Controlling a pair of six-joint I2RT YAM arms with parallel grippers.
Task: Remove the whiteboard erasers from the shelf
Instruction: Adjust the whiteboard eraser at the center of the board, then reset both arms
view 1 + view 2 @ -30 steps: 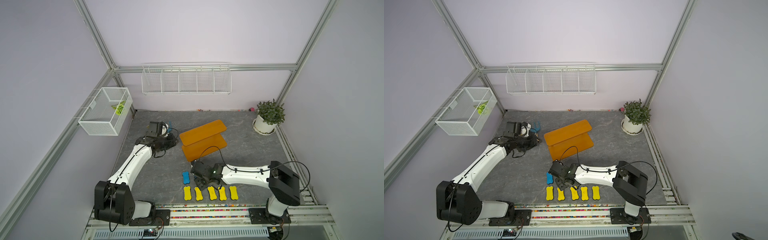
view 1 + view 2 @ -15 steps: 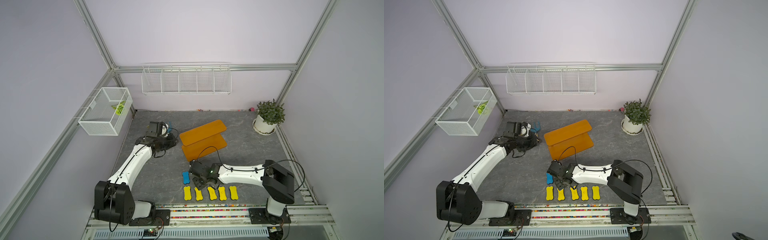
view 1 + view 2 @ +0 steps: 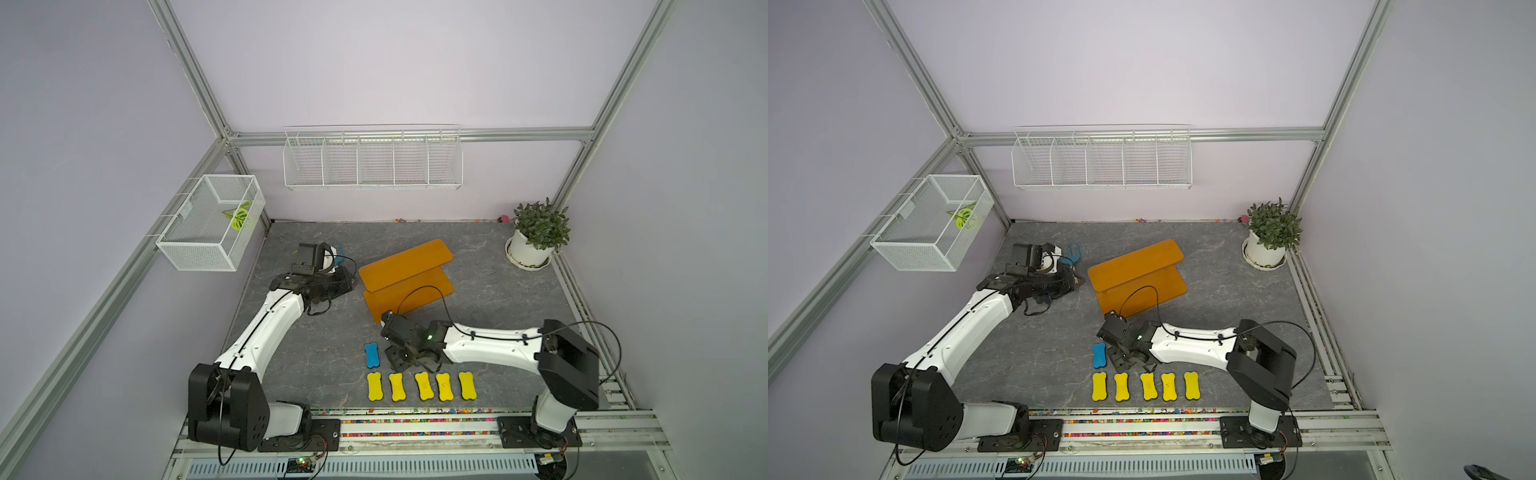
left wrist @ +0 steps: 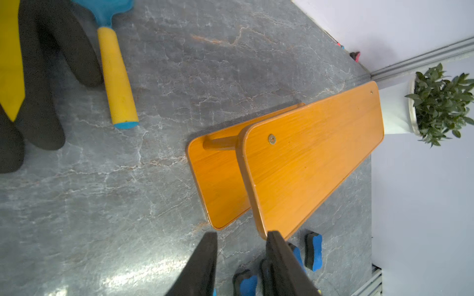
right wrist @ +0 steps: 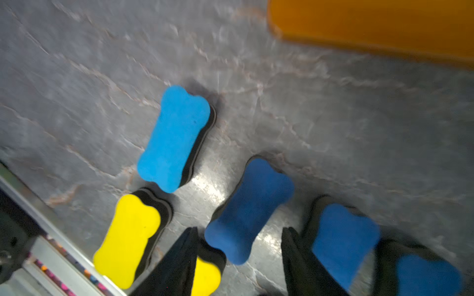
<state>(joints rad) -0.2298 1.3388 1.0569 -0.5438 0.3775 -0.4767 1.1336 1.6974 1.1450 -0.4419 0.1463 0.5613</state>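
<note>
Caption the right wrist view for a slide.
Right gripper open over a blue eraser on the table, yellow erasers beside, shelf nearby.

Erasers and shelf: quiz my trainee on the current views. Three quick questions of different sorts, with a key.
1. Count: how many yellow erasers lie in the row by the front rail?
2. True or false: a yellow eraser lies on the top board of the shelf.
3. Pick one. In its wrist view, the left claw is: A shut on a blue eraser; B open and holding nothing; C hidden behind the shelf.
Key: 1 five; 2 false; 3 B.
</note>
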